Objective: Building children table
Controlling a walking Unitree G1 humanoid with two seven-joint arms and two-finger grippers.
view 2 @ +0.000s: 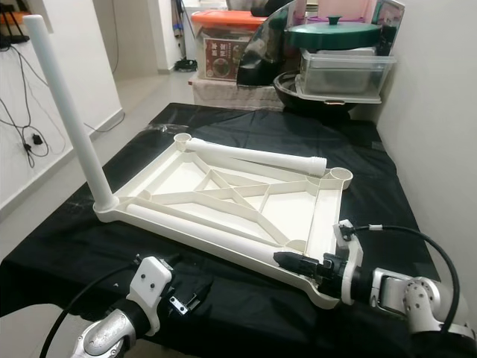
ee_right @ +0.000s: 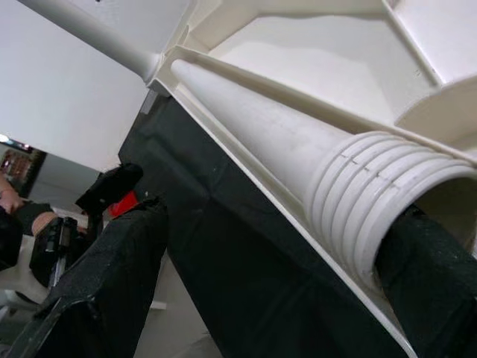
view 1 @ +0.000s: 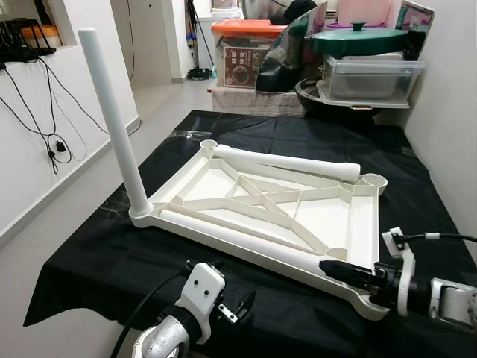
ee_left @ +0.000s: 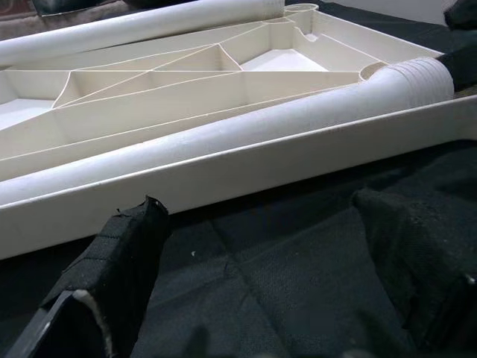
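A black cloth [view 1: 112, 253] covers the work surface; pale floor and white walls surround it. The cream table top [view 1: 328, 216] lies upside down on the cloth, one leg [view 1: 112, 119] upright in its near-left socket. The right gripper [view 2: 298, 262] reaches in level from the right, one finger inside the threaded end of a loose leg [ee_right: 298, 149] lying along the near rim, the other outside. The left gripper [ee_left: 261, 261] hovers spread wide just before that rim. Another leg [view 1: 287, 162] lies beyond; storage bins [view 1: 369, 74] stand behind.
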